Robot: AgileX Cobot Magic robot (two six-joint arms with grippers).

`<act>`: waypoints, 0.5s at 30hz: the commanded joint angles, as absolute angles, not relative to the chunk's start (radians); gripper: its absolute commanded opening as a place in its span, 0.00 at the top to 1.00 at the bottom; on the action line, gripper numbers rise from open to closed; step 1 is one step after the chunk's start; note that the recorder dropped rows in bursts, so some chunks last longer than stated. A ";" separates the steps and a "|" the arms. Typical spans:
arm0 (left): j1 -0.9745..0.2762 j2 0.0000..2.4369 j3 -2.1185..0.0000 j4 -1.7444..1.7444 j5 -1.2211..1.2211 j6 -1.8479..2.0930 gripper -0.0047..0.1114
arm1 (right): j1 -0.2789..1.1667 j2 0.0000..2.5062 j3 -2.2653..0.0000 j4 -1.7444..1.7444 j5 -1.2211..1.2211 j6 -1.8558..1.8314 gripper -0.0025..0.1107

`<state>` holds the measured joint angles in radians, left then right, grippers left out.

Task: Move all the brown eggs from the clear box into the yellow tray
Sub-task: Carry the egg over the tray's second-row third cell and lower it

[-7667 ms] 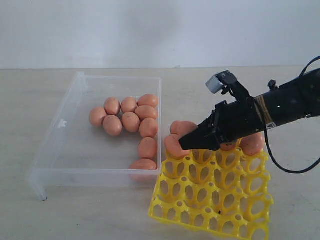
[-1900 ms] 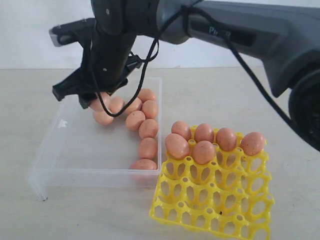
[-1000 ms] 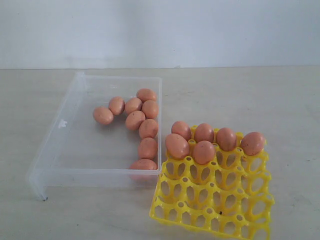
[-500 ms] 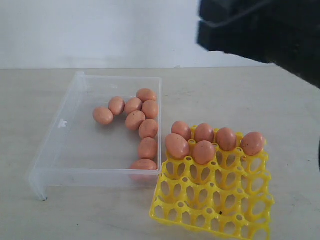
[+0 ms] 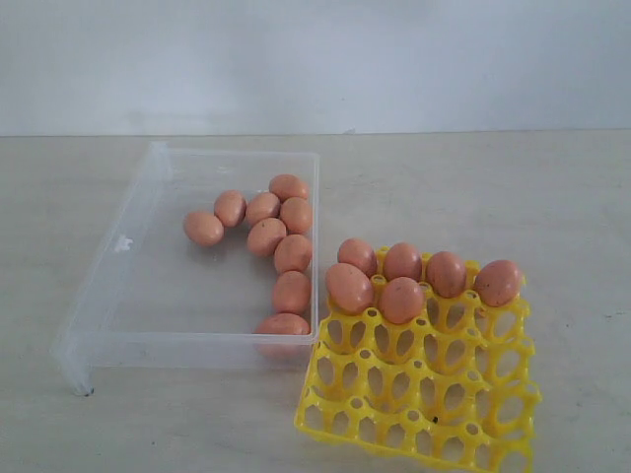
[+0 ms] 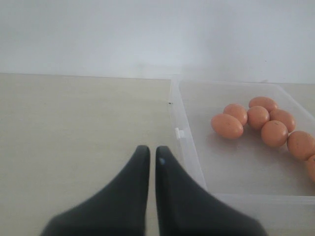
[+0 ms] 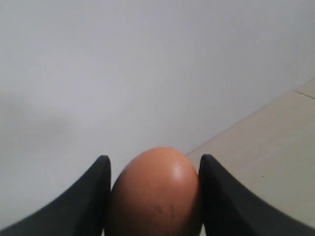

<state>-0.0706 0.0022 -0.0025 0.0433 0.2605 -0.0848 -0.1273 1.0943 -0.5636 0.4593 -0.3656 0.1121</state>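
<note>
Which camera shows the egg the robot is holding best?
The right wrist view: the held egg sits close up, clamped in the right gripper. The exterior view shows only other eggs, in the box and tray; the left wrist view, only those in the box.

Writing, labels, brands, numbers, signs: none readable in any view.
</note>
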 commanded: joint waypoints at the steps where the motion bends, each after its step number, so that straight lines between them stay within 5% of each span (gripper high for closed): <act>1: -0.067 0.000 0.000 0.041 0.253 -0.083 0.92 | -0.242 1.252 -0.624 -0.384 -0.530 0.883 0.98; 5: -0.067 0.000 0.000 0.041 0.253 -0.083 0.92 | -0.350 1.656 -0.852 -1.232 -1.221 1.396 0.98; 15: -0.067 0.000 0.000 0.041 0.253 -0.083 0.92 | -0.275 1.863 -0.950 -1.744 -1.183 1.080 0.98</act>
